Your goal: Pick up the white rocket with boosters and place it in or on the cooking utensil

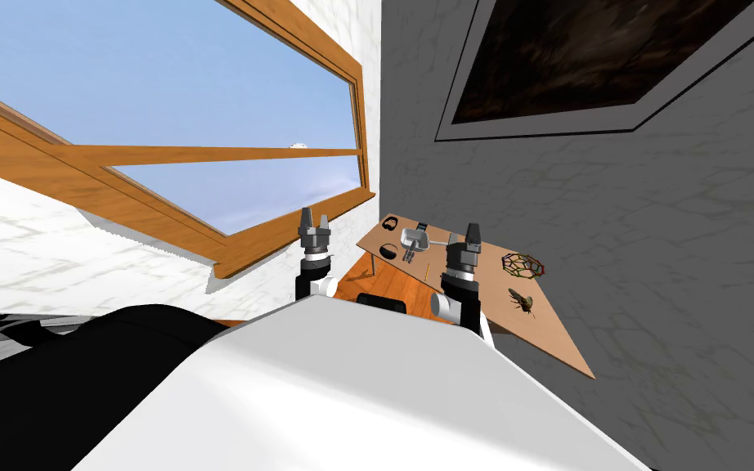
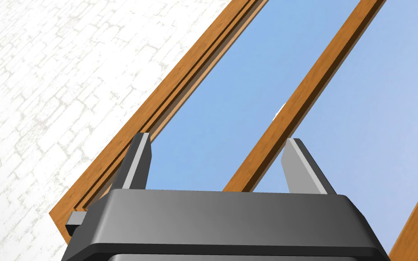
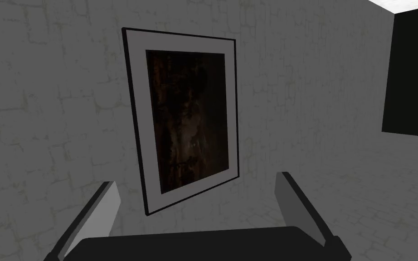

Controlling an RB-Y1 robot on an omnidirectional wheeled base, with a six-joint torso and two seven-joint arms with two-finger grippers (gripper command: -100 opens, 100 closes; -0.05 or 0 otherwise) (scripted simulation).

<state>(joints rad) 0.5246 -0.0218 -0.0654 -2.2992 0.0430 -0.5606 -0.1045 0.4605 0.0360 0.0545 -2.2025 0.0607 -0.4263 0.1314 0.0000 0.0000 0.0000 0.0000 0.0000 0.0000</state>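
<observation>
A brown table [image 1: 547,327] stands along the grey wall ahead and to my right. A silver pan [image 1: 414,239] with a long handle sits near its far end. A small pale object with dark ends [image 1: 409,255], too small to make out, lies right beside the pan on its near side. My right gripper [image 1: 473,235] is raised over the table just right of the pan, with its fingers [image 3: 106,206] open and nothing between them. Left of the table, my left gripper [image 1: 314,221] is held up before the window, its fingers [image 2: 138,161] open and holding nothing.
Two black ring-shaped items [image 1: 389,223] lie at the table's far end. A thin yellow stick [image 1: 428,267] lies near the pan. A wire-frame ball [image 1: 522,265] and a dark insect figure [image 1: 521,301] sit nearer along the wall side. A wooden window frame [image 1: 285,237] is on the left.
</observation>
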